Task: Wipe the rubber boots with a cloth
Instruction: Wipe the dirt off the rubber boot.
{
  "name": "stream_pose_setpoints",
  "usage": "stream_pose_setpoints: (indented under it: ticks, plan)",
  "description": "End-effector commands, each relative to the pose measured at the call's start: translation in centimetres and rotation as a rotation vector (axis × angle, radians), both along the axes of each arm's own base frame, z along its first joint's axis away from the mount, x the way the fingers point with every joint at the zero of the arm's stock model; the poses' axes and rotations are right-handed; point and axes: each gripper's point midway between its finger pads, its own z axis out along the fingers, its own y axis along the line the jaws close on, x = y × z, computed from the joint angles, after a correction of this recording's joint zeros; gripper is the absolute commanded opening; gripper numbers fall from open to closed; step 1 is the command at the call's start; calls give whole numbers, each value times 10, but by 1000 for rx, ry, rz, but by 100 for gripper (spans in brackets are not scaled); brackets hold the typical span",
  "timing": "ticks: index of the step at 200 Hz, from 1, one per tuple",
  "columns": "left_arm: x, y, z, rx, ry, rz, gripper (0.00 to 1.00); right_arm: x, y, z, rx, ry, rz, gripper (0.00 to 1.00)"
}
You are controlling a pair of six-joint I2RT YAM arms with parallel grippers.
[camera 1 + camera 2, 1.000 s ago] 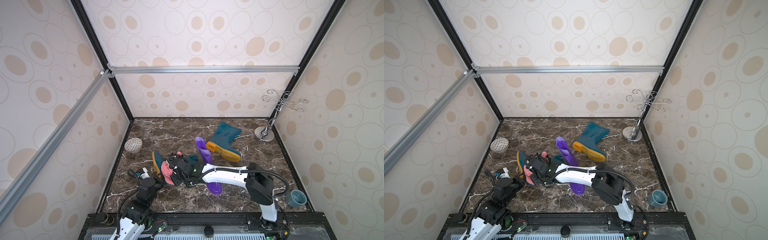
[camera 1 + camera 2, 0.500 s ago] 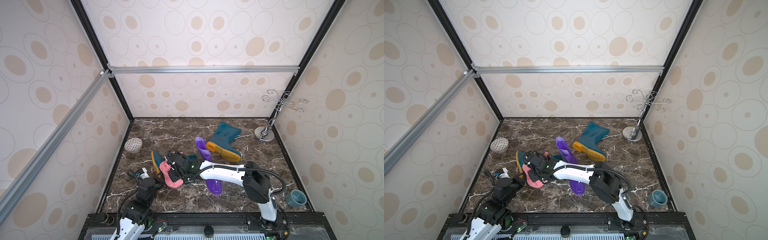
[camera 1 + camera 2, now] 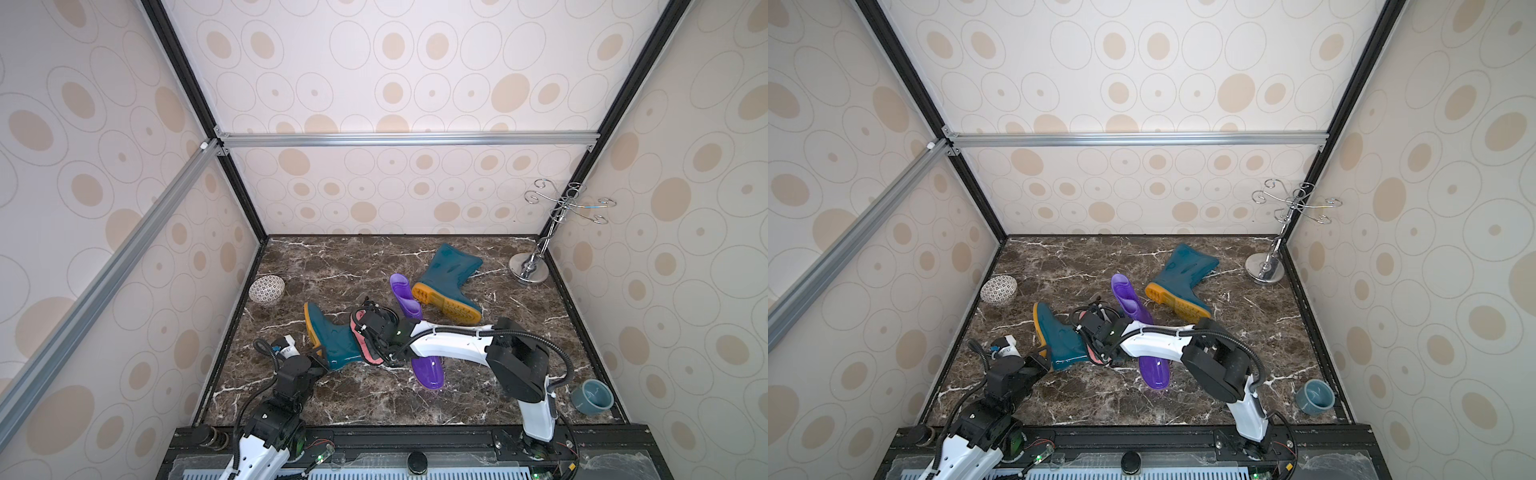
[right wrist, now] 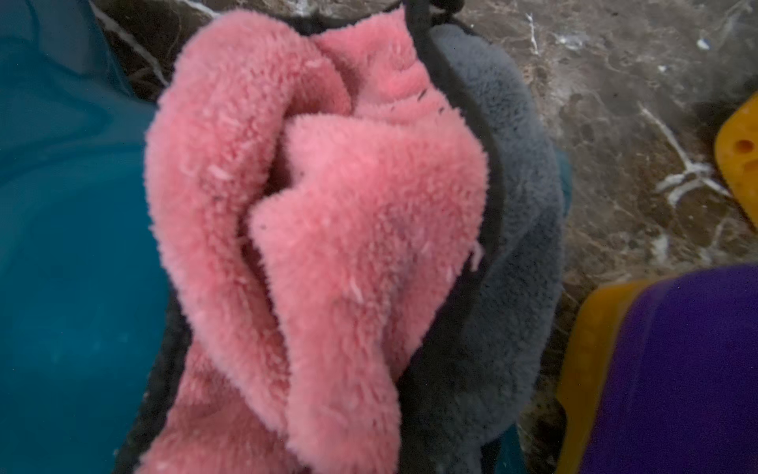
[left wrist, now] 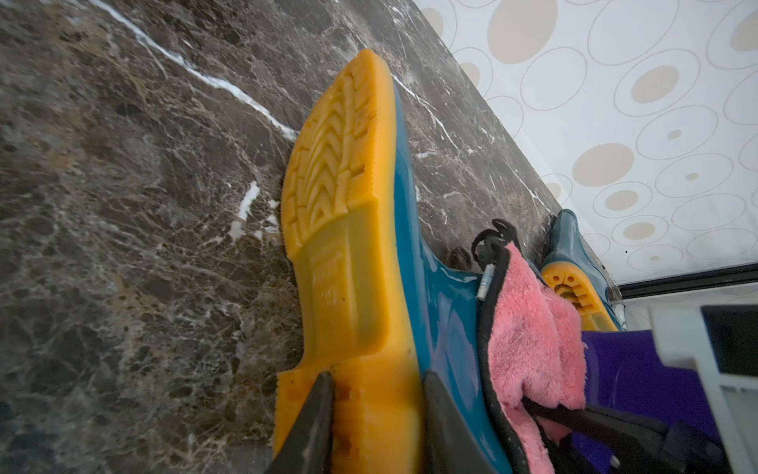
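A dark teal rubber boot [image 3: 332, 340] [image 3: 1063, 336] lies on its side at the near left, with its yellow sole [image 5: 348, 230] facing the left wall. My left gripper [image 5: 377, 427] [image 3: 318, 359] is shut on that boot's heel. The right gripper [image 3: 370, 332] [image 3: 1096, 332] is shut on the pink cloth [image 3: 360, 345] [image 4: 328, 205] and presses it against that boot's shaft; the cloth hides its fingers. The purple boot [image 3: 405, 293] [image 3: 1129, 297] lies under my right arm. Another teal boot [image 3: 449, 274] [image 3: 1183, 274] lies further back.
A patterned bowl [image 3: 267, 289] sits by the left wall. A chrome hook stand [image 3: 528, 270] rises in the back right corner. A blue-grey cup [image 3: 592, 397] stands at the near right. Walls enclose the marble floor [image 3: 374, 399] on three sides.
My right gripper has dragged the cloth to the right along the near teal boot's shaft, away from the sole. The left gripper has kept its hold on the heel.
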Motion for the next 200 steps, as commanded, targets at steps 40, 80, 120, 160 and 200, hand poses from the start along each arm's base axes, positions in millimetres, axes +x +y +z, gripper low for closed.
stream_pose_setpoints:
  ticks: [40, 80, 120, 160, 200]
  plan:
    - [-22, 14, -55, 61, 159, 40, 0, -39, -17, 32, 16, -4, 24, 0]
    - [-21, 13, -55, 62, 159, 35, 0, -55, 14, 36, 103, 54, 143, 0]
    - [-21, 13, -55, 66, 161, 34, 0, -69, 84, 63, 313, 112, 319, 0]
    - [-21, 13, -56, 66, 162, 34, 0, -74, 116, 88, 396, 102, 377, 0]
    - [-21, 14, -56, 66, 162, 35, 0, -45, 80, 62, 240, -17, 228, 0]
